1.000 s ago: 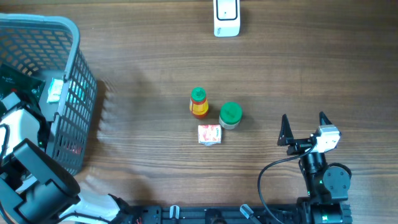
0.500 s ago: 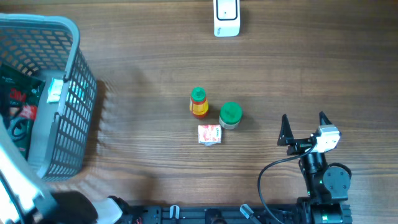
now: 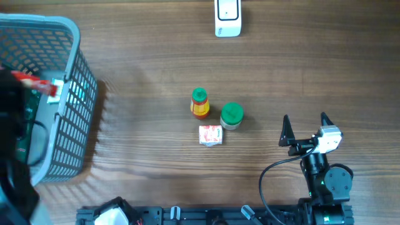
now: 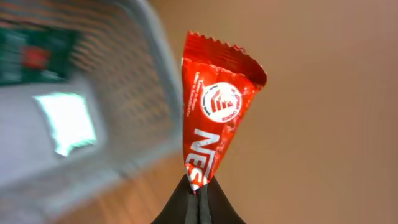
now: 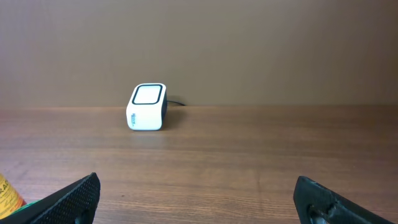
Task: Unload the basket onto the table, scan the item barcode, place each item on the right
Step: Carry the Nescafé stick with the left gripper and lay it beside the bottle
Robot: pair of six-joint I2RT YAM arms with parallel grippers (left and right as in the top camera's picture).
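Left gripper at bottom centre, dark jaws pressed together on the lower tip of a red packet. Packet stands upright above the jaws, narrow at the pinch and widening upward, leaning slightly right. Top edge crimped in a zigzag. Round white-and-red logo on the upper face; white letters "NES" run down below it, the rest hidden in the pinch. Behind, to the left, a grey mesh basket, heavily blurred. Inside it a green pack at upper left and a pale, bright rectangular patch lower down; neither is readable. Brown wooden table fills the right side, out of focus.
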